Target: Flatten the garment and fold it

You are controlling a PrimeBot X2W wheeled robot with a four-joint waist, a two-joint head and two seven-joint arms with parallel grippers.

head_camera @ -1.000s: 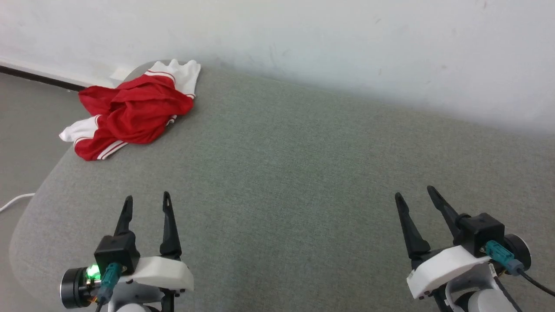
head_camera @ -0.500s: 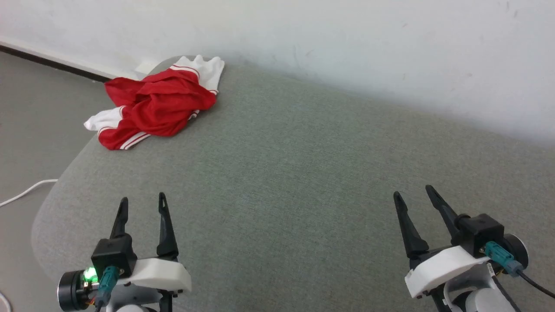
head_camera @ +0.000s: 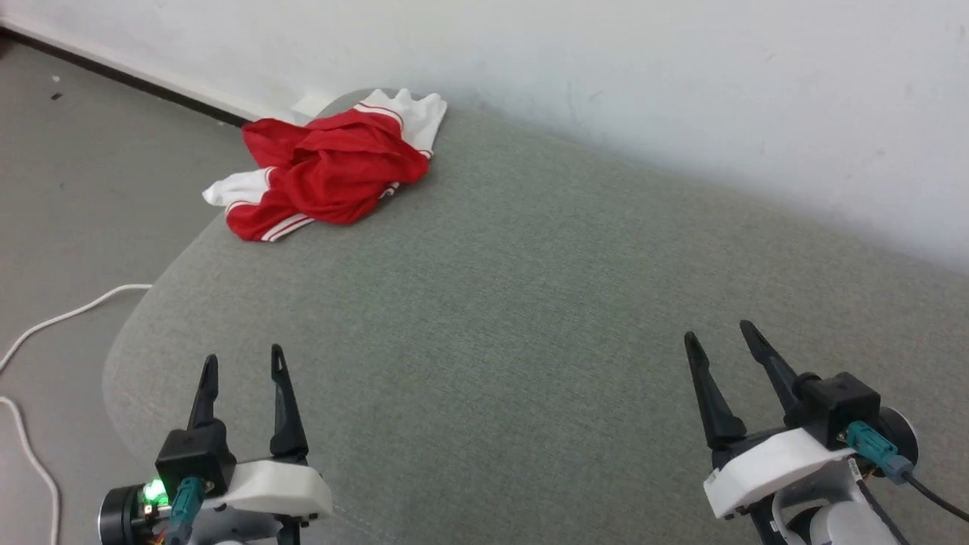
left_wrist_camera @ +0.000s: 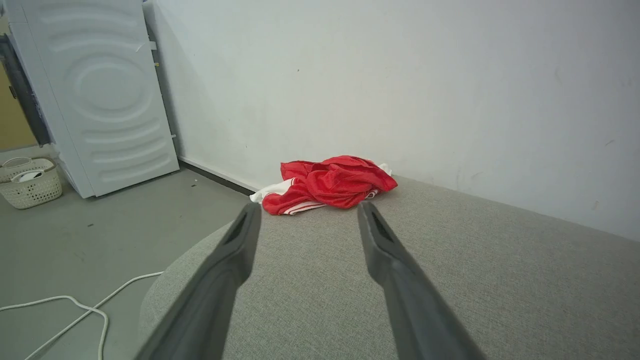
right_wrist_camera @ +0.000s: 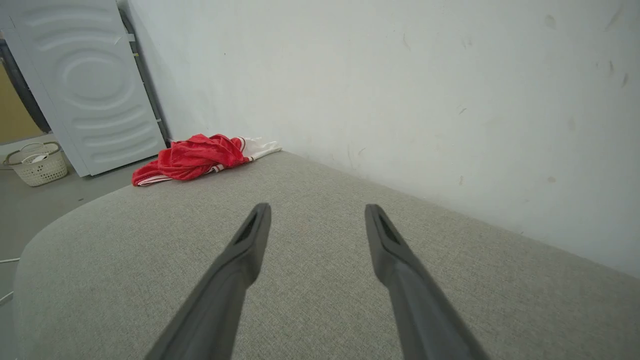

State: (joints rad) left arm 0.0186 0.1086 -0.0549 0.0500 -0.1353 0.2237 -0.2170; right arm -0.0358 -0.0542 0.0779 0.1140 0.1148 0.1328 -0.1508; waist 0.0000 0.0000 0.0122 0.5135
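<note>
— Grey-green woven fabric is stretched over a broad padded surface (head_camera: pixel 530 303) with a rounded corner, which is set against a white, scuffed wall (head_camera: pixel 606 60). What is laid on it?

— A crumpled red jersey-style T-shirt with white short sleeves and red-and-white striped trim (head_camera: pixel 333 170) is bunched at the far left corner of the surface, close to the wall. 1 white sleeve is spread toward the wall, and the other reaches the left edge. The chest side is buried in the folds.

— How are the 2 hands placed?

— The left hand (head_camera: pixel 243 354) is held at the lower left of the head view, above the near left part of the surface. Its 2 long dark fingers (left_wrist_camera: pixel 230 260) are parted and nothing is gripped between them. The right hand (head_camera: pixel 718 331) is held at the lower right, likewise released, with bare fabric seen between its fingers. Both are set well apart from the T-shirt. In the left wrist view the T-shirt is seen just beyond the gap between the fingertips.

— And beyond the surface?

— A grey floor (head_camera: pixel 68 189) is seen to the left, with a white cable (head_camera: pixel 68 314) looped across it. A dark skirting strip (head_camera: pixel 136 79) is run along the foot of the wall. In the wrist views a white moulded appliance panel (left_wrist_camera: pixel 105 95) is stood by the wall, and a cream woven basket (left_wrist_camera: pixel 30 182) is set on the floor beside it.
</note>
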